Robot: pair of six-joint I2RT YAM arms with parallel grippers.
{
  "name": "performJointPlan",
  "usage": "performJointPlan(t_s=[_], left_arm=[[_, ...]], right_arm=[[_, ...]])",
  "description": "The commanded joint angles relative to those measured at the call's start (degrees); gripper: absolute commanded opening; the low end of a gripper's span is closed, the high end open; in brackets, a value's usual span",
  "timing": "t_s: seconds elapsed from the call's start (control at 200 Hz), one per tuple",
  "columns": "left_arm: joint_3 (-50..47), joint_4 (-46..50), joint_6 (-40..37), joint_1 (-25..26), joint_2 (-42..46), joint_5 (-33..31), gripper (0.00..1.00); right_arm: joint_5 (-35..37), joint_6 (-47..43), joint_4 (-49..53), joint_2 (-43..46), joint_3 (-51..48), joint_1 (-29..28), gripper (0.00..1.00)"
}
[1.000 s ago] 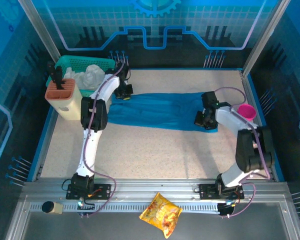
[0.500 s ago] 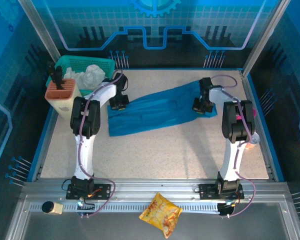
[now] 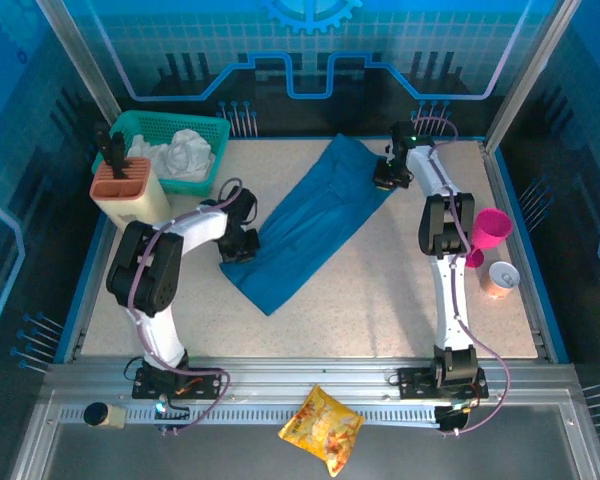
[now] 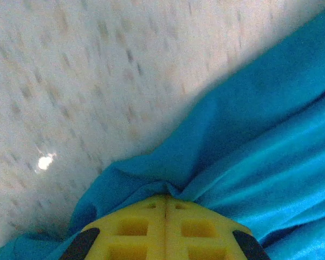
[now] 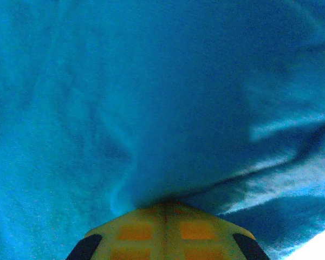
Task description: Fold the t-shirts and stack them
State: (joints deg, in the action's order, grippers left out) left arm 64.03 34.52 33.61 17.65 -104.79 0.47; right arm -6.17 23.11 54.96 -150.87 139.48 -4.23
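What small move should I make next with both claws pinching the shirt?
Probably ease the left claw and right claw slightly apart along the t-shirt before folding. Both are shut on the cloth, which lies as a long diagonal band on the table, and the fabric puckers at each grip in the wrist views, so a little tension should flatten it.

Tbl (image 3: 380, 300) w/ t-shirt (image 3: 310, 225) (diagonal), pink cup (image 3: 492, 226), basket (image 3: 170, 123).

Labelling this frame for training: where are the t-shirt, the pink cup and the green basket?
t-shirt (image 3: 310, 225), top external view, middle of the cloth.
pink cup (image 3: 493, 224), top external view, its open mouth.
green basket (image 3: 175, 118), top external view, far rim.
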Motion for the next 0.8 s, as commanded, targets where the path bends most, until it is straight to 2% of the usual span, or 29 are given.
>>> performJointPlan(t_s=[0.0, 0.14, 0.285, 0.38, 0.47, 0.571, 0.651, 0.716, 0.796], left_arm=[[-8.15, 3.29, 6.71, 4.71, 0.14, 5.16, 0.0], [-13.19, 0.71, 13.33, 11.07, 5.43, 8.49, 0.03], [-13.32, 0.73, 18.45, 17.39, 9.61, 9.31, 0.04], [-11.63, 2.51, 19.45, 19.12, 12.97, 8.23, 0.06], [-8.92, 3.5, 18.8, 19.44, 16.94, 7.62, 0.12], [-2.59, 5.9, 16.1, 19.44, 19.56, 6.12, 0.21], [5.65, 9.92, 11.73, 19.22, 18.26, 2.93, 0.28], [13.23, 12.82, 7.99, 18.36, 14.84, 0.93, 0.3], [21.68, 13.9, 3.81, 16.09, 8.28, 0.36, 0.29]], right_arm=[[-5.5, 3.0, 4.17, -5.66, 3.75, -1.11, 0.0], [-7.35, 3.78, 2.72, -6.67, 4.76, -2.37, 0.04], [-8.49, 3.44, 2.75, -6.51, 6.05, -3.23, 0.07], [-9.05, 2.7, 3.78, -5.2, 7.65, -3.24, 0.08], [-9.7, 1.64, 4.65, -2.37, 8.52, -3.29, 0.09], [-10.33, 0.42, 5.55, 2.71, 8.0, -3.41, 0.1], [-9.95, -0.43, 6.07, 8.12, 4.47, -3.96, 0.1], [-8.6, -0.5, 5.18, 13.68, -2.39, -4.84, 0.09], [-7.83, 1.05, 0.05, 22.15, -15.87, -6.53, 0.09]])
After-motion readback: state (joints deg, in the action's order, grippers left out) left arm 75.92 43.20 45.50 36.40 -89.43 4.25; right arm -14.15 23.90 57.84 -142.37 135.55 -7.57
